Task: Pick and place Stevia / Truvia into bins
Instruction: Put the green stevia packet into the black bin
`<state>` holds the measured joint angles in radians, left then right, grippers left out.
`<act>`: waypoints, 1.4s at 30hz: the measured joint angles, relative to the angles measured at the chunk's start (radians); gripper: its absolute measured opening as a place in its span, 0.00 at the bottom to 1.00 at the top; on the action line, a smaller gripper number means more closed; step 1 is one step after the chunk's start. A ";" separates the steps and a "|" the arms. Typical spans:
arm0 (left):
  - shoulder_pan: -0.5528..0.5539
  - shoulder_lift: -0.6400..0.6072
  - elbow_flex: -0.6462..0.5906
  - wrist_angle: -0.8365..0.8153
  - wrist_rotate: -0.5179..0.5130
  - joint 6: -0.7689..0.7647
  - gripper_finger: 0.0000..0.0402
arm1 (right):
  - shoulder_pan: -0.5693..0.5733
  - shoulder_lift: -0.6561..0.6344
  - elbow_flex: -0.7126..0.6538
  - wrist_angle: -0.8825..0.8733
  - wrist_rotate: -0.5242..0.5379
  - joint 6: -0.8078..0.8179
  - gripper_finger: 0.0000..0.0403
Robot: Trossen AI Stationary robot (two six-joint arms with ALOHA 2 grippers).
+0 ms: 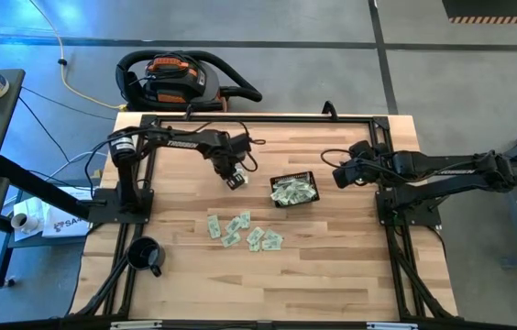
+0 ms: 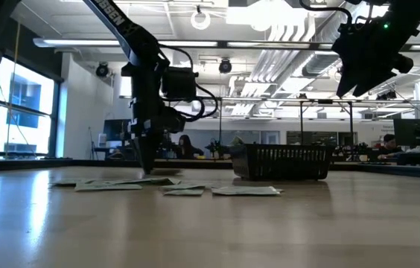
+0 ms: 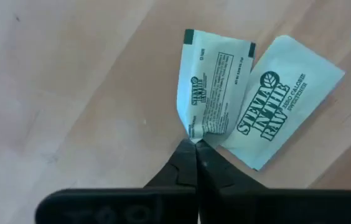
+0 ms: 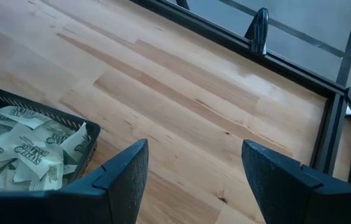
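Two pale green Stevia sachets lie side by side on the wooden table in the left wrist view: one (image 3: 211,81) printed with small text, the other (image 3: 275,115) with its large logo up. My left gripper (image 3: 195,144) points straight down at the table (image 2: 148,170) and is shut on the first one. More sachets (image 1: 240,231) lie loose nearer the front edge. The black basket (image 1: 293,190), the bin, stands to the right with several sachets inside. Right of the basket my right gripper (image 4: 194,180) hangs open above the table, touching nothing. My left gripper pinches the small-text sachet by its short end (image 3: 194,132) between the two fingertips, coming from above and pointing down. The paper buckles up at the pinch. The rest of the sachet lies flat on the table, its edge over the neighbouring sachet.
A round black mug (image 1: 146,255) stands near the front left corner. A black metal frame (image 1: 258,117) runs along the table's far edge and sides. Bare wood lies between the loose sachets and the basket.
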<state>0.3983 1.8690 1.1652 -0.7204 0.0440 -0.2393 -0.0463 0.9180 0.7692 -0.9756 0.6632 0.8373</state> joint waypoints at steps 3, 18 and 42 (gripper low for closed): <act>0.024 -0.025 -0.002 0.015 0.056 0.016 0.07 | 0.000 0.000 0.000 0.000 0.000 0.019 0.62; -0.030 -0.156 0.157 0.187 0.300 0.039 0.05 | 0.000 0.000 0.000 0.000 0.012 0.062 0.62; -0.216 0.326 0.746 -0.109 0.119 0.038 0.50 | 0.001 0.000 0.000 0.008 -0.034 0.058 0.62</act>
<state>0.1818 2.1947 1.9114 -0.8290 0.1632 -0.2018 -0.0456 0.9178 0.7692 -0.9680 0.6297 0.8954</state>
